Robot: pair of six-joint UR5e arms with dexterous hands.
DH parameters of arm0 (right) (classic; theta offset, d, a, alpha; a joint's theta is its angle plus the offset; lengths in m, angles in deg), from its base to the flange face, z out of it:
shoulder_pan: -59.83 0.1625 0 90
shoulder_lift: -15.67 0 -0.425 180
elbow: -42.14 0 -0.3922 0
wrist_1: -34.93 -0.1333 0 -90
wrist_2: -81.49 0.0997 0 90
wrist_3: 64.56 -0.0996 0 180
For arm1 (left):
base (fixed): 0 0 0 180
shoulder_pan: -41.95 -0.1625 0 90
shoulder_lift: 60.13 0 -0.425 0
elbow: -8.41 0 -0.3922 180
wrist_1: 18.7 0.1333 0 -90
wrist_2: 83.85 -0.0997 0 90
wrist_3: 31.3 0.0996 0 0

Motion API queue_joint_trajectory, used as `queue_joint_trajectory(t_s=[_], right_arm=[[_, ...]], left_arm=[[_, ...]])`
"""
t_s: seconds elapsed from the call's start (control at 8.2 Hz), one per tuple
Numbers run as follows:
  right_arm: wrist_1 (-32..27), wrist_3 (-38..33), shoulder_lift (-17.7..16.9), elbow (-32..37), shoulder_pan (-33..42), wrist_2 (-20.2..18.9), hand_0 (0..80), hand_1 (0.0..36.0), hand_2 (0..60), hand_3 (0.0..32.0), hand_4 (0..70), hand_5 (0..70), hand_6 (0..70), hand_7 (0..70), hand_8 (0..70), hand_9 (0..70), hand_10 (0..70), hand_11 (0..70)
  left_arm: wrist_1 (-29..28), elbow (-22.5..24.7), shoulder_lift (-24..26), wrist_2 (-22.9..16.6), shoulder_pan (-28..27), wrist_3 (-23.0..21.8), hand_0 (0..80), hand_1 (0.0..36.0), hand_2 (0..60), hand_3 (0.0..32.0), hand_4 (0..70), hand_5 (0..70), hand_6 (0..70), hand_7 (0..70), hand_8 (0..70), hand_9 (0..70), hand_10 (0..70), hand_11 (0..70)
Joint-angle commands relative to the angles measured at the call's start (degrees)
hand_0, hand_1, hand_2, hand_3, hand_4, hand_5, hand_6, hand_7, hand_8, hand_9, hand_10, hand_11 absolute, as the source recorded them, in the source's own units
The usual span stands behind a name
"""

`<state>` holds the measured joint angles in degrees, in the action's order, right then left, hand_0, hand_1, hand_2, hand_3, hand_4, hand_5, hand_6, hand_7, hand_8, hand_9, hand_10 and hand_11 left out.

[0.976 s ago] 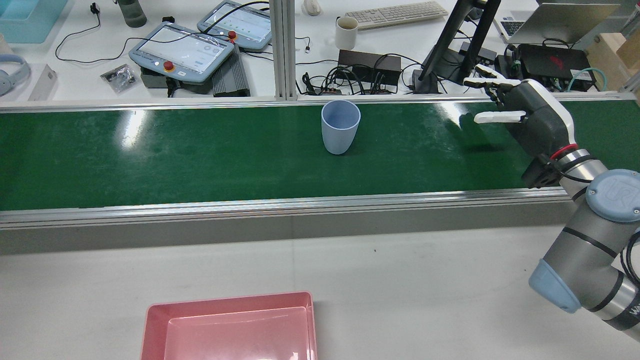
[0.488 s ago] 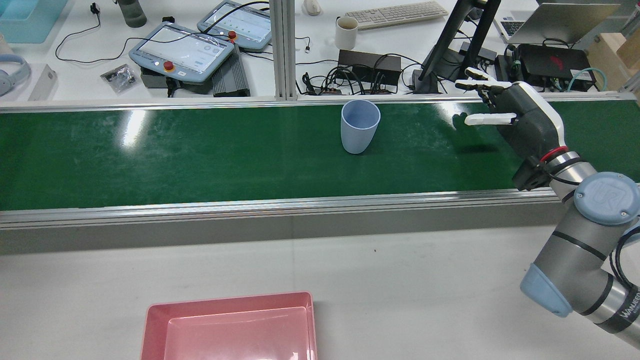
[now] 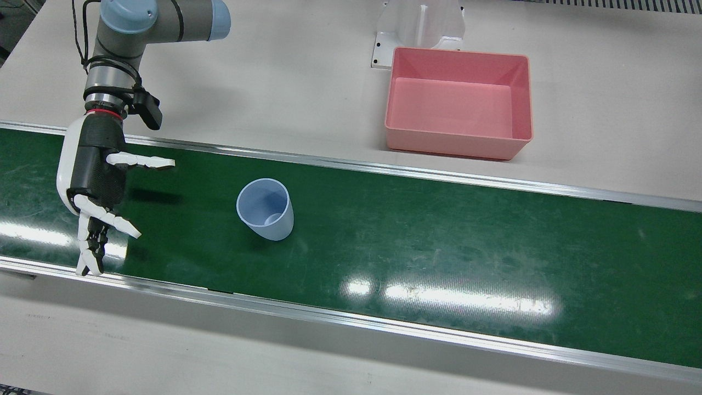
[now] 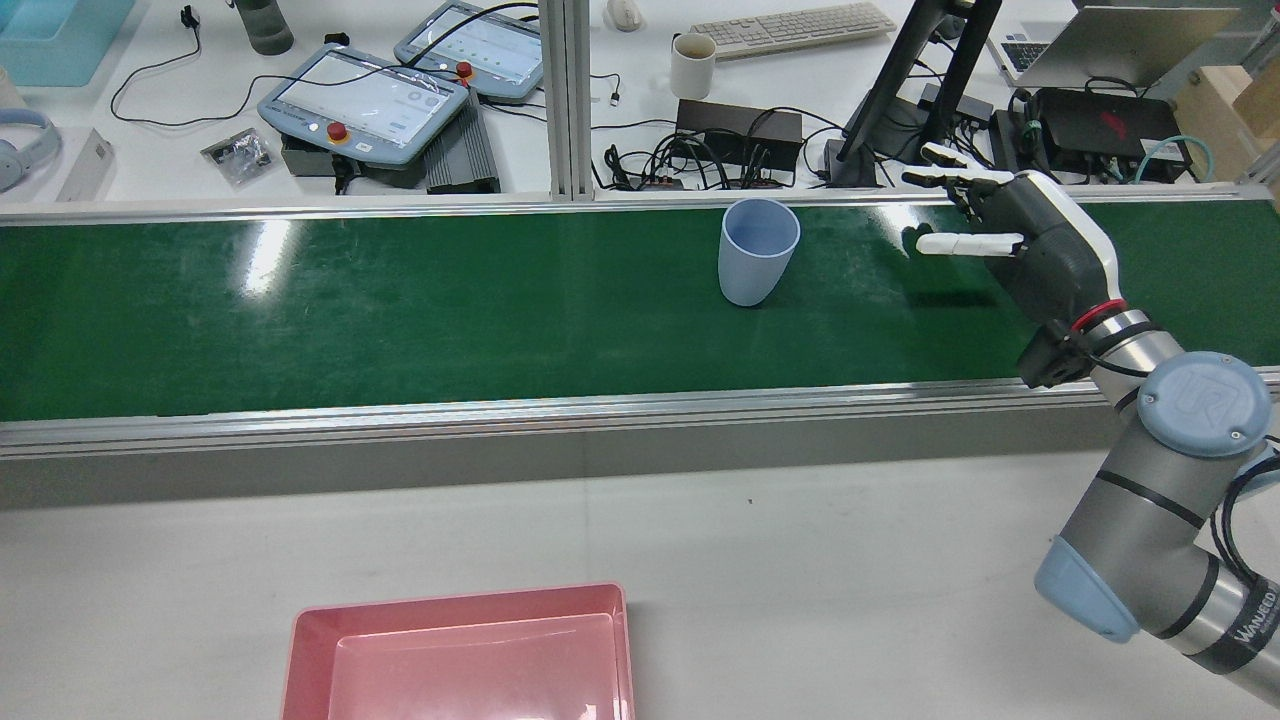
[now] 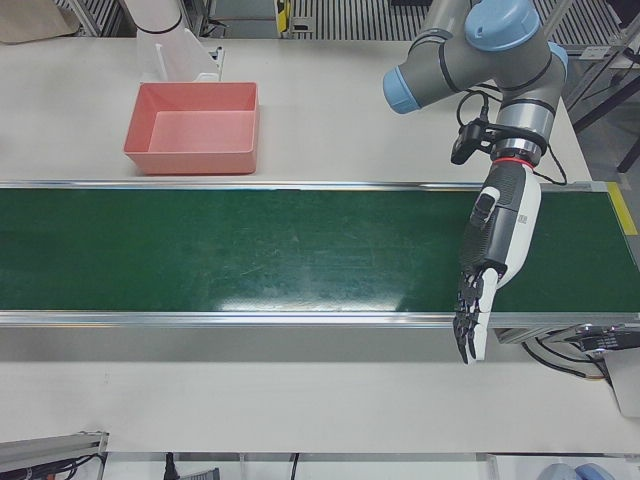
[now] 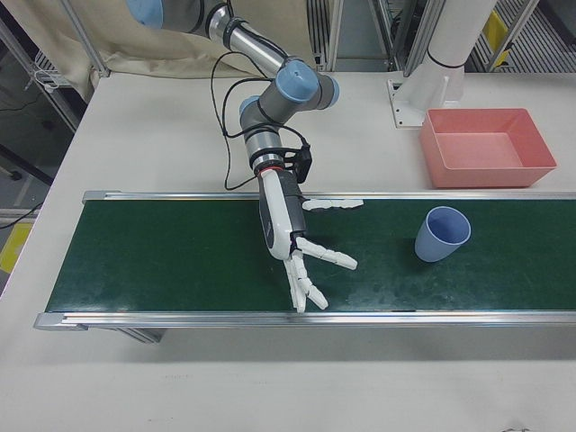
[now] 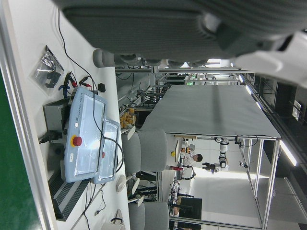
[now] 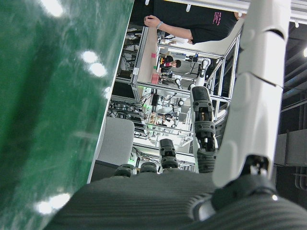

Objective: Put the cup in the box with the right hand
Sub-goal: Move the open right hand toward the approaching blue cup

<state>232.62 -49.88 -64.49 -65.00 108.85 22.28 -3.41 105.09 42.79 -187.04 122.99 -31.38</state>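
Observation:
A pale blue cup [image 4: 757,252] stands upright on the green belt [image 4: 400,320], toward its far edge. It also shows in the front view [image 3: 265,211] and the right-front view [image 6: 441,234]. My right hand [image 4: 1040,245] is open and empty, fingers spread, low over the belt to the cup's right with a gap between them; it also shows in the front view [image 3: 93,170] and the right-front view [image 6: 283,220]. The pink box [image 4: 460,605] sits empty on the white table on my side of the belt. My left hand [image 5: 495,245] is open and empty over the belt's other end.
The belt has raised aluminium rails [image 4: 500,415] along both long edges. A white pedestal [image 3: 419,24] stands just behind the box [image 3: 458,148]. Beyond the belt a desk holds teach pendants [image 4: 365,100], cables, a mug [image 4: 692,65] and a monitor stand.
The cup has travelled right along the belt, toward my right hand. My right hand and arm have shifted slightly left, staying open.

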Motion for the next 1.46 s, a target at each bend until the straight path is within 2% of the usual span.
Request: queue_joint_trajectory(t_s=[0.0,0.24,0.37,0.49,0.61,0.73,0.85,0.98,1.1,1.34], right_arm=[[0.0,-0.1,0.0,-0.1,-0.4,0.2,56.2,20.2,4.9,0.0,31.7,4.3,4.8,17.6,0.0,2.1,1.1,3.6],[0.0,-0.1,0.0,-0.3,-0.5,0.2,55.5,20.1,5.8,0.0,30.1,4.2,4.7,17.2,0.0,2.0,1.1,3.6],[0.1,-0.1,0.0,-0.5,-0.7,0.2,54.6,19.7,6.1,0.0,27.2,4.1,4.4,16.4,0.0,1.8,0.9,3.2],[0.1,-0.1,0.0,-0.6,-0.9,0.2,55.9,20.5,3.6,4.6,20.0,4.6,2.5,16.5,0.0,1.9,0.8,3.3],[0.1,-0.1,0.0,-0.7,-1.3,0.2,56.0,20.6,3.6,11.6,17.0,4.7,1.8,16.6,0.0,1.9,0.6,3.0],[0.1,-0.1,0.0,-0.8,-1.7,0.2,56.6,21.2,3.4,21.2,14.0,4.9,0.9,16.6,0.0,1.9,0.6,3.2],[0.1,-0.2,0.0,-0.7,-1.8,0.2,57.1,21.6,3.2,26.6,12.7,5.1,0.4,16.9,0.0,1.9,0.6,3.3],[0.1,-0.2,0.0,-0.7,-2.0,0.2,56.5,21.3,3.7,27.0,12.7,5.0,0.4,16.8,0.0,1.9,0.5,3.1],[0.1,-0.2,0.0,-0.6,-2.4,0.2,56.1,21.0,4.0,24.6,13.1,4.9,0.5,16.5,0.0,1.9,0.5,3.1],[0.1,-0.2,0.0,-0.6,-2.9,0.5,55.6,20.7,4.3,22.6,13.5,4.8,0.8,16.6,0.0,1.9,0.6,3.1]], left_arm=[[0.0,0.0,0.0,0.0,0.0,0.0,0.0,0.0,0.0,0.0,0.0,0.0,0.0,0.0,0.0,0.0,0.0,0.0],[0.0,0.0,0.0,0.0,0.0,0.0,0.0,0.0,0.0,0.0,0.0,0.0,0.0,0.0,0.0,0.0,0.0,0.0],[0.0,0.0,0.0,0.0,0.0,0.0,0.0,0.0,0.0,0.0,0.0,0.0,0.0,0.0,0.0,0.0,0.0,0.0],[0.0,0.0,0.0,-0.1,0.1,0.0,0.0,0.0,0.0,0.0,0.0,0.0,0.0,0.0,0.0,0.0,0.0,0.0],[0.0,0.0,0.0,-0.1,0.0,0.0,0.0,0.0,0.0,0.0,0.0,0.0,0.0,0.0,0.0,0.0,0.0,0.0],[0.0,0.0,0.0,0.0,0.0,0.0,0.0,0.0,0.0,0.0,0.0,0.0,0.0,0.0,0.0,0.0,0.0,0.0],[0.0,0.0,0.0,0.0,0.0,0.0,0.0,0.0,0.0,0.0,0.0,0.0,0.0,0.0,0.0,0.0,0.0,0.0],[0.0,0.0,0.0,0.0,0.0,0.0,0.0,0.0,0.0,0.0,0.0,0.0,0.0,0.0,0.0,0.0,0.0,0.0],[0.0,0.0,0.0,-0.1,0.0,0.0,0.0,0.0,0.0,0.0,0.0,0.0,0.0,0.0,0.0,0.0,0.0,0.0],[0.0,0.0,0.0,0.0,0.0,0.0,0.0,0.0,0.0,0.0,0.0,0.0,0.0,0.0,0.0,0.0,0.0,0.0]])
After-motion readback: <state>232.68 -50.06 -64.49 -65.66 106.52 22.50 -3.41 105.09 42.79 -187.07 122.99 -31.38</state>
